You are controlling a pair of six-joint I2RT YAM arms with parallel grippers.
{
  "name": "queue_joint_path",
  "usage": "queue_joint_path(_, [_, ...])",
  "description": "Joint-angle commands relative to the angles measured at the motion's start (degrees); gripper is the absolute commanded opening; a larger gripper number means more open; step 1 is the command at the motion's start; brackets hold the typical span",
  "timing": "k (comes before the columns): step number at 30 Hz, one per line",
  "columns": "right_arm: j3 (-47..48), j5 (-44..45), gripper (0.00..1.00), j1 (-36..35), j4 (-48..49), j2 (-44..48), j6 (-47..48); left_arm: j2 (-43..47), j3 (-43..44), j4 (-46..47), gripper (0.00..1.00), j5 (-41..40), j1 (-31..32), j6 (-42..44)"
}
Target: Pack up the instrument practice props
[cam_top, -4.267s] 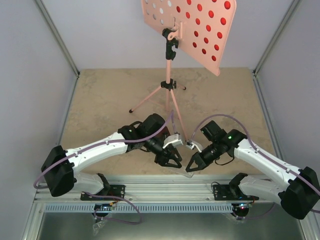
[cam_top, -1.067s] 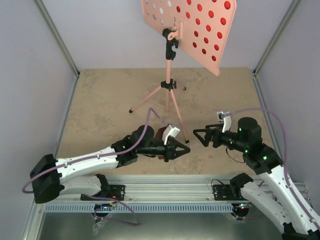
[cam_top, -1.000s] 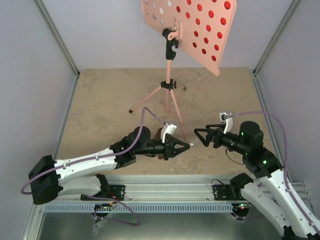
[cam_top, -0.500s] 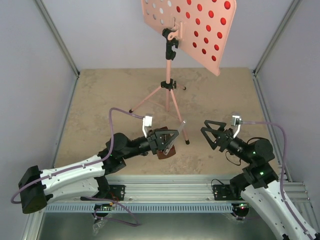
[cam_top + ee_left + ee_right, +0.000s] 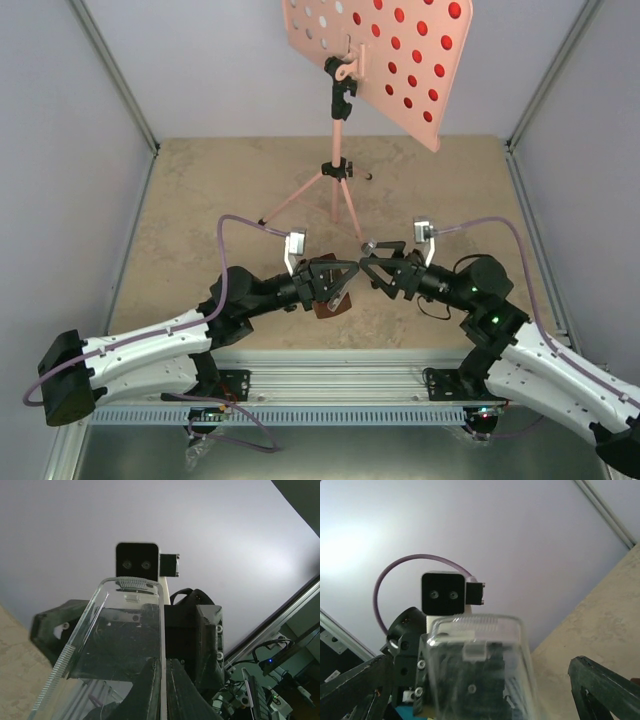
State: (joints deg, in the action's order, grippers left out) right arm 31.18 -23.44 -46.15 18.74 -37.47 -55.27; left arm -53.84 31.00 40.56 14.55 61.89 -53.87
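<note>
Left fingers (image 5: 345,268) high above brown metronome (image 5: 329,307), right fingers (image 5: 380,283) spread nearby

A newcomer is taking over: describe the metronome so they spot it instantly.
Find the pink music stand at the back of the table. Just nearer the arms, below the left gripper, sits the metronome: the only small brown block there.
</note>
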Motion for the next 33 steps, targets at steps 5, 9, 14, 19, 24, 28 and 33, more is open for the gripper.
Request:
queue_joint_path(5, [5.88,6.49,0.85,-3.26,0.32,-5.68,2.01,1.22,0.73,2.22,0.00,1.80,0.16,2.03])
queue_joint_path(9, [5.88,6.98,0.76,-3.68,0.55,-5.86,1.85,1.69,0.68,1.90,0.00,1.75,0.16,2.31])
queue_joint_path(14, [6.07,6.18,0.73,-4.19,0.18,-5.77,1.92,2.08,0.55,2.14,0.00,1.27,0.16,2.36])
queue_joint_path(19, [5.92,4.86,0.75,-4.75,-0.11,-6.22,2.28,2.24,0.47,2.49,0.00,0.67,0.16,2.14])
queue_joint_path(24, [5.91,4.93,0.65,-5.08,-0.41,-6.12,2.27,2.62,0.04,2.38,0.00,-0.14,0.16,2.25])
queue_joint_path(28, [5.91,4.97,0.57,-5.36,-0.49,-5.97,2.41,3.58,-0.68,2.07,0.00,-1.62,0.16,2.61])
queue_joint_path(33, [5.80,5.14,0.49,-5.51,-0.47,-6.15,2.68,3.75,-0.13,-0.67,0.00,-2.20,0.16,3.14])
